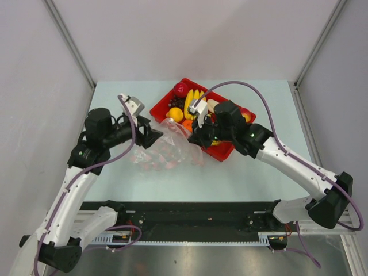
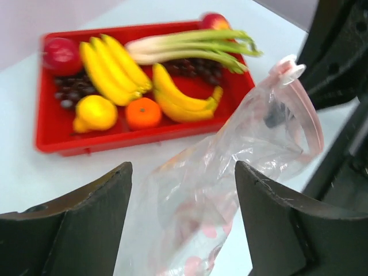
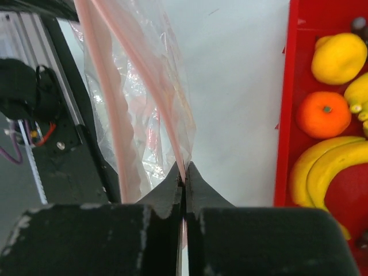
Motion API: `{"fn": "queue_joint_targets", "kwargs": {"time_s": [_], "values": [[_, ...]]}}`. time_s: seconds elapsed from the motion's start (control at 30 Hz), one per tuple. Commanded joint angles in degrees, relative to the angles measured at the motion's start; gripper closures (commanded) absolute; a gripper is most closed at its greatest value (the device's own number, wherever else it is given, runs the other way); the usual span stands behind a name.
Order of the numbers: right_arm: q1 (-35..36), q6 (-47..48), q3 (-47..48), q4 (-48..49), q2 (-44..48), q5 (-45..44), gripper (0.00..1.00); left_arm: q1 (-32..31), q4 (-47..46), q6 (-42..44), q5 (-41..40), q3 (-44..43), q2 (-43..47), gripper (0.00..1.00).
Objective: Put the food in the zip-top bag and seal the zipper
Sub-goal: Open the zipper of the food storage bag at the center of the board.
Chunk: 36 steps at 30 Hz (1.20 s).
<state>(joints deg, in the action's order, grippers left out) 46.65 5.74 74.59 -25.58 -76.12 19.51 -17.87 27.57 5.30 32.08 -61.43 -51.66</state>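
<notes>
Top camera looks down from above and behind, taking in the whole table (image 1: 259, 103). Left wrist camera sits low and close, facing across the zip-top bag (image 2: 230, 167) to the red tray (image 2: 103, 142). Right wrist camera, even closer, shares that bag and the tray's edge.

Bananas (image 2: 112, 60), a lemon (image 2: 95, 113), an orange (image 2: 142, 112), red apples (image 2: 60, 54), dark grapes (image 2: 72, 92) and a green-white leek (image 2: 190, 46) lie in the red tray (image 2: 115, 141), while the clear, crinkly zip-top bag (image 2: 241, 144) sprawls on the counter (image 2: 23, 181) just beside it, its pink zipper (image 2: 313, 126) raised.

Lab enclosure, grey panel walls (image 1: 190, 34)
</notes>
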Motion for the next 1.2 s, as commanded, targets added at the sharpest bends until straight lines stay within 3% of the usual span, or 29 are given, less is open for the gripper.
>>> {"fn": "queue_joint_targets", "kwargs": {"time_s": [0.0, 0.17, 0.3, 0.5, 0.77, 0.9, 0.97, 1.0, 1.17], "values": [[-1.0, -15.8, 2.9, 0.8, -0.3, -4.5, 1.0, 0.3, 0.9, -8.5, -15.3, -6.4, 2.1, 0.2], [-1.5, -28.9, 4.5, 0.9, -3.8, -6.4, 1.0, 0.3, 8.3, -12.0, -22.3, -10.8, 1.9, 0.17], [-0.6, -38.1, 6.7, 2.3, -6.7, -5.3, 1.0, -0.1, 11.1, -14.3, -14.0, -11.1, 3.4, 0.22], [3.2, -41.3, 9.8, 5.5, -12.0, -6.2, 1.0, -4.3, 10.3, -17.0, -13.6, -6.9, 3.3, 0.25], [6.5, -42.5, 12.1, 8.2, -16.0, -7.8, 1.0, -9.1, 10.2, -17.5, -26.9, -4.6, -1.9, 0.33], [7.0, -41.2, 12.4, 9.3, -16.0, -7.6, 1.0, -9.3, 9.4, -14.6, -27.5, -4.6, -4.1, 0.35], [7.0, -40.9, 12.4, 9.6, -16.1, -7.0, 1.0, -9.6, 10.8, -13.4, -28.7, -4.8, -4.9, 0.45], [7.0, -39.8, 12.3, 10.0, -15.8, -6.6, 1.0, -9.6, 11.7, -12.3, -31.2, -5.2, -5.3, 0.6], [5.4, -33.3, 9.1, 9.5, -14.7, -1.2, 1.0, -5.8, 15.0, -9.0, -31.5, -4.2, -1.2, 0.99]]}}
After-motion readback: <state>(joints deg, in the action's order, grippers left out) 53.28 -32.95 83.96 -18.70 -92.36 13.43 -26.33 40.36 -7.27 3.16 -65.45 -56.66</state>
